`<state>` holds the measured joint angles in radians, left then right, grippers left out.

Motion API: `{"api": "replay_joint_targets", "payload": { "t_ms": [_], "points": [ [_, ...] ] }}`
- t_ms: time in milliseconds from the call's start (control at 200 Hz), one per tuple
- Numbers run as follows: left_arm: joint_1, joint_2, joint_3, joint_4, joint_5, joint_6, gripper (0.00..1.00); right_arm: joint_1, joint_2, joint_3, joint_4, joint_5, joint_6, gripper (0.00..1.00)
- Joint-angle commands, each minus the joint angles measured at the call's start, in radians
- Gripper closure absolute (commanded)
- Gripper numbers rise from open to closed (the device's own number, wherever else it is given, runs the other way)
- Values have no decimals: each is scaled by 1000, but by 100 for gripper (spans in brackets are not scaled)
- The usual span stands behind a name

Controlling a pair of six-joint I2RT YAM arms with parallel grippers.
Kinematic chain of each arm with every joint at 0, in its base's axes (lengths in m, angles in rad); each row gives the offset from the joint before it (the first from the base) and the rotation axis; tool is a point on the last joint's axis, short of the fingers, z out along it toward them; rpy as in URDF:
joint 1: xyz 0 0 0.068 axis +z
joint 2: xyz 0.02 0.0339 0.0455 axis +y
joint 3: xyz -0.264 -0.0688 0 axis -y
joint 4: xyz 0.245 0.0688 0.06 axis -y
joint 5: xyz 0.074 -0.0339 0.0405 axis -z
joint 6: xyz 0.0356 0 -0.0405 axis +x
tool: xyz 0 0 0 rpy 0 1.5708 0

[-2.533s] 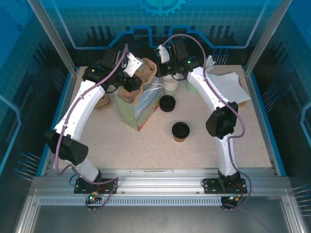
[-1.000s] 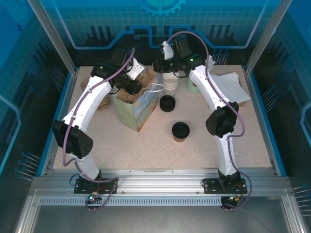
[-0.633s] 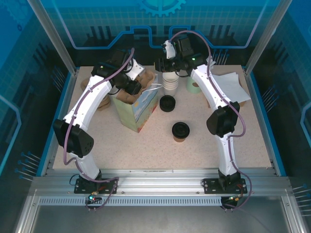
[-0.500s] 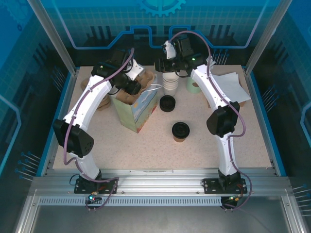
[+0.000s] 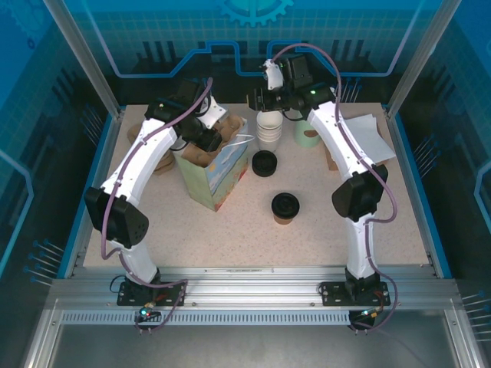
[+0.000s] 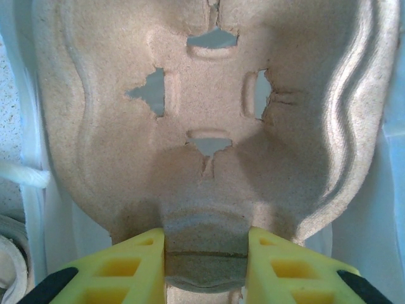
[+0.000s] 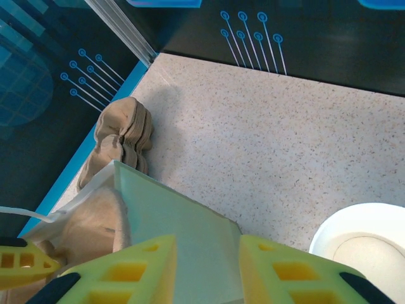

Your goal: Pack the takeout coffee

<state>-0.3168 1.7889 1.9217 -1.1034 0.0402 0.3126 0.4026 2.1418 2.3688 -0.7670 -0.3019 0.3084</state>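
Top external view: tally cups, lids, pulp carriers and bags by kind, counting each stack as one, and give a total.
Paper bag: 1
Pulp carrier in the bag: 1
Pulp carrier stack: 1
White cup stack: 1
Loose black lid: 1
Takeout coffee: 1
Pale green cup: 1
Total: 7

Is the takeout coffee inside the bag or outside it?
Outside. The takeout coffee stands upright on the table, apart from the bag.

Cup tray [image 6: 209, 126] in bag [image 5: 217, 172]; takeout coffee [image 5: 285, 207] right of bag; loose lid [image 5: 265, 162] behind coffee.
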Motion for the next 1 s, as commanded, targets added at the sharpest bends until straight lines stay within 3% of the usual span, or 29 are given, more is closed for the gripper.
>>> {"api": "replay_joint_targets", "payload": {
  "t_ms": [0, 760, 995],
  "points": [
    [9, 11, 11, -41, -15, -20, 69, -13, -36, -17, -8, 4, -20, 67],
    [10, -45, -62, -24, -1, -27, 69, -13, -50, -60, -4, -15, -35, 66],
    [12, -74, -63, -11, 7, -32, 69, 7, -33, -46, -19, -113, -83, 63]
  ]
}}
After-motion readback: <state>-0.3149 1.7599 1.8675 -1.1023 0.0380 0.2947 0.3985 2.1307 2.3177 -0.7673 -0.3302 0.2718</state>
